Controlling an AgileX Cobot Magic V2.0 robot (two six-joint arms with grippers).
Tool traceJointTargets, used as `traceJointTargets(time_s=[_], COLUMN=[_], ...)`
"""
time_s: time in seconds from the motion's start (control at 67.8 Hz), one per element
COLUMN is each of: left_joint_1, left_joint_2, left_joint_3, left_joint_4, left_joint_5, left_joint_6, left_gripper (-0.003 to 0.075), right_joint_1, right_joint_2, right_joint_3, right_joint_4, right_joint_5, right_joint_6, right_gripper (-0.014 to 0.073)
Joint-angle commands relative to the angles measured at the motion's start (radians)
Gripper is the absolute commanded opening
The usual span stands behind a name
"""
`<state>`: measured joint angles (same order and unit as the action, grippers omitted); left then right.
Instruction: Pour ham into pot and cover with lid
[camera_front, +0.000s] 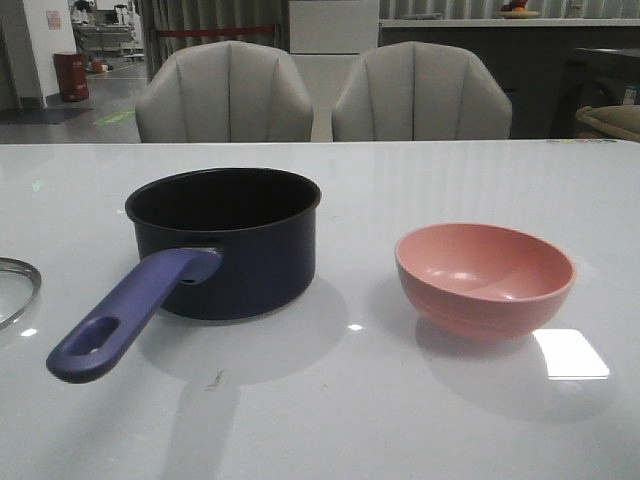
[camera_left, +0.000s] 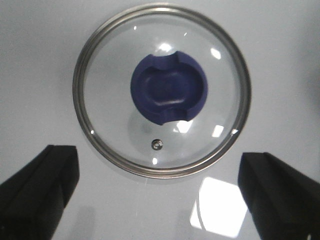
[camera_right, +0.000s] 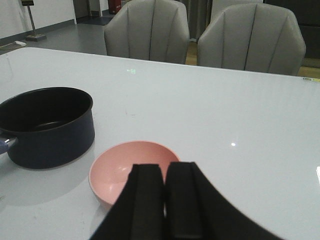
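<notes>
The dark navy pot (camera_front: 225, 240) stands left of centre on the white table, its purple-blue handle (camera_front: 130, 315) pointing to the front left. It also shows in the right wrist view (camera_right: 47, 125). The lid (camera_left: 162, 90) lies flat on the table with its purple-blue knob (camera_left: 169, 94) up; only its rim (camera_front: 15, 285) shows at the left edge of the front view. My left gripper (camera_left: 159, 160) hangs open over the lid's near edge, holding nothing. My right gripper (camera_right: 165, 170) is shut and empty, on my side of the pink bowl (camera_right: 125, 170). No ham is visible in the bowl (camera_front: 485, 275) or the pot.
Two grey chairs (camera_front: 225, 95) (camera_front: 420, 95) stand behind the table's far edge. The glossy white table (camera_front: 350, 420) reflects a bright light patch to the right of the bowl. Neither arm shows in the front view.
</notes>
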<state>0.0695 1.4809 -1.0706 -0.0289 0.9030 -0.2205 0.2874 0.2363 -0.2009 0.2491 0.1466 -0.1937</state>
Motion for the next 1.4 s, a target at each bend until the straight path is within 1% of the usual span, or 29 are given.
traceJointTargets(time_s=[0.0,0.015,0.074,0.221,0.339,0.472,0.959,1.166,1.21,1.269,1.372,1.387], left_joint_1=[0.019,0.019,0.017,0.013,0.013,0.013,0.013,0.013,0.013,0.013,0.013,0.013], left_joint_2=[0.056,0.071,0.105,0.165,0.201,0.236,0.345,0.382,0.385,0.395,0.394,0.394], left_joint_3=[-0.096,-0.11,-0.151,-0.22,-0.245,-0.252,-0.261,-0.289,-0.293,-0.297,-0.302,-0.301], left_joint_4=[-0.071,-0.084,-0.093,-0.09,-0.081,-0.072,-0.039,-0.037,-0.037,-0.037,-0.037,-0.037], left_joint_5=[0.048,0.058,0.086,0.104,0.105,0.105,0.036,0.047,0.055,0.068,0.073,0.073], left_joint_6=[0.062,0.086,0.105,0.106,0.106,0.106,0.106,0.106,0.106,0.106,0.106,0.106], left_gripper=[0.0691,0.0691,0.0691,0.0691,0.0691,0.0691,0.0691,0.0687,0.0668,0.0623,0.0489,0.0458], right_joint_1=[-0.001,-0.001,-0.001,-0.001,-0.001,-0.001,-0.001,-0.001,-0.001,-0.001,-0.001,-0.001], right_joint_2=[0.009,0.009,0.009,0.009,0.009,0.009,0.009,0.009,0.009,0.009,0.009,0.009], right_joint_3=[-0.027,-0.027,-0.027,-0.027,-0.027,-0.027,-0.027,-0.027,-0.027,-0.027,-0.027,-0.027], right_joint_4=[0.006,0.006,0.006,0.006,0.006,0.006,0.006,0.006,0.006,0.006,0.006,0.006], right_joint_5=[-0.076,-0.076,-0.076,-0.076,-0.076,-0.076,-0.076,-0.076,-0.076,-0.076,-0.076,-0.076], right_joint_6=[-0.01,-0.01,-0.01,-0.01,-0.01,-0.01,-0.01,-0.01,-0.01,-0.01,-0.01,-0.01], right_gripper=[0.0162,0.0162,0.0162,0.0162,0.0162,0.0162,0.0162,0.0162,0.0162,0.0162,0.0162,0.0162])
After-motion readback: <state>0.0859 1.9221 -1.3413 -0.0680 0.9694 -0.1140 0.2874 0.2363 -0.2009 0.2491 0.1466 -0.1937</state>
